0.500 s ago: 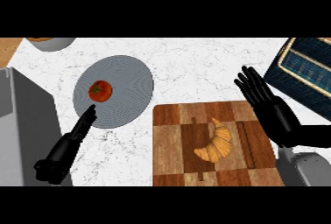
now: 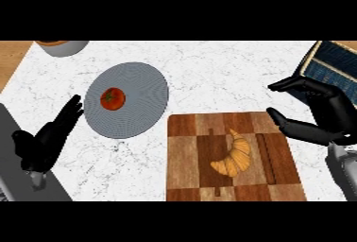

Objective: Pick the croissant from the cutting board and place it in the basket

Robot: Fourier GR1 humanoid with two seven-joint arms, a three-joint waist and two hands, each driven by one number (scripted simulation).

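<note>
A golden croissant (image 2: pixel 233 156) lies on the wooden cutting board (image 2: pixel 188 160) at the lower middle of the head view. My right hand (image 2: pixel 326 112) hovers just past the board's right edge, open, thumb low and fingers spread above, nothing between them. It is apart from the croissant. Only a corner of the dark basket (image 2: pixel 329 66) shows at the upper right, behind that hand. My left hand (image 2: pixel 49 137) rests open at the lower left beside the plate, holding nothing.
A grey plate (image 2: pixel 136 108) with a red tomato (image 2: pixel 112 98) on it sits left of the board. A grey bowl (image 2: pixel 64 46) shows at the top left edge. White marble counter lies between plate and basket.
My right hand has turned and spread, thumb dropping toward the board's right edge. The left hand has shifted left and opened; the croissant and tomato have not moved.
</note>
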